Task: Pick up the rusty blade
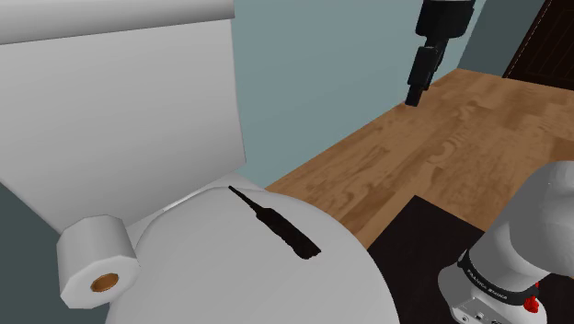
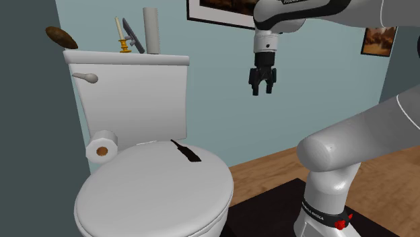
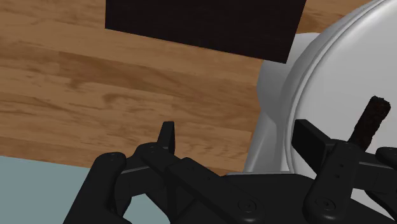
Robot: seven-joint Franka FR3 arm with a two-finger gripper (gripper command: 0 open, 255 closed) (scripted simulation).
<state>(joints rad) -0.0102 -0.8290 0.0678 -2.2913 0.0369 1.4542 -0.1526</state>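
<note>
Gripper point(image 2: 262, 90) hangs high in the air, its two black fingers point(image 3: 167, 136) spread apart with nothing between them. Well below it and off to one side, the dark, brownish blade point(image 2: 186, 151) lies flat on the closed white toilet lid point(image 2: 155, 195), clear of the fingers, its narrow end pointing toward the tank point(image 2: 134, 94). Straight under the gripper is wooden floor point(image 3: 95, 83), with a dark mat point(image 3: 203, 25) beside it. A paper roll point(image 1: 97, 262) sits beyond the blade, farther from the gripper.
</note>
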